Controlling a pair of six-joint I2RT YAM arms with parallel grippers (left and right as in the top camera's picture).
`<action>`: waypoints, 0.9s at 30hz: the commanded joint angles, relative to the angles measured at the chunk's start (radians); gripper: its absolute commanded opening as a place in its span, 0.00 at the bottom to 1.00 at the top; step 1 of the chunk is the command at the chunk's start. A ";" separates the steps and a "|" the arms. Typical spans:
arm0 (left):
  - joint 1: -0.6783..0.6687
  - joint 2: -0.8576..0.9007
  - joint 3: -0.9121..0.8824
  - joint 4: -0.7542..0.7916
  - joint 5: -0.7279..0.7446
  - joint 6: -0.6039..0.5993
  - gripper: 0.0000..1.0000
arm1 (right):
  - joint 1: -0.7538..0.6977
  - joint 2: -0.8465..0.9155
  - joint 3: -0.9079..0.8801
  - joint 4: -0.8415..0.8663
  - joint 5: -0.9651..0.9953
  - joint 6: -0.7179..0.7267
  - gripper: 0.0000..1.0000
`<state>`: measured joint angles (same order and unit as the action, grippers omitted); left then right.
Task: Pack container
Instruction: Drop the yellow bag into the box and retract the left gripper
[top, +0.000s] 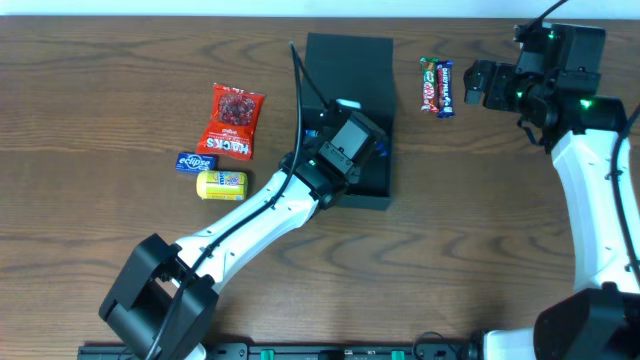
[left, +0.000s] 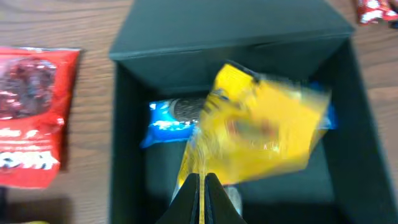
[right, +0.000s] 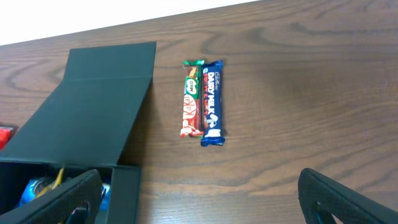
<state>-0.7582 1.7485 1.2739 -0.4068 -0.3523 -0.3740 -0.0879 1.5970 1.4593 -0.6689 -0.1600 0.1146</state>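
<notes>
The container (top: 372, 190) is a dark teal-black box with its flap lid (top: 348, 60) open toward the back. My left gripper (left: 203, 182) is over the box, shut on the edge of a yellow snack packet (left: 267, 130) that hangs inside it. A blue packet (left: 171, 118) lies on the box floor under it. The left gripper hides most of the box interior in the overhead view (top: 345, 150). My right gripper (right: 199, 199) is open and empty above the table, right of the box; in the overhead view (top: 478, 84) it is next to two chocolate bars.
A KitKat bar (top: 429, 84) and a Dairy Milk bar (top: 444, 88) lie side by side right of the lid. Left of the box are a red sweets bag (top: 231, 121), a blue Eclipse packet (top: 196, 162) and a yellow tub (top: 221, 184).
</notes>
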 joint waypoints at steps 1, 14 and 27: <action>0.002 -0.009 0.024 -0.009 -0.072 -0.027 0.06 | -0.007 0.005 0.001 -0.002 0.002 0.001 0.99; 0.025 -0.097 0.092 0.008 -0.134 -0.014 0.29 | -0.003 0.005 0.001 -0.088 -0.026 0.000 0.93; 0.554 -0.190 0.087 -0.099 0.346 0.107 0.73 | 0.264 0.021 -0.001 -0.162 -0.217 0.180 0.94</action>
<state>-0.2905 1.5314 1.3605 -0.4919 -0.2356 -0.3447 0.0921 1.5982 1.4593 -0.8295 -0.3737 0.1741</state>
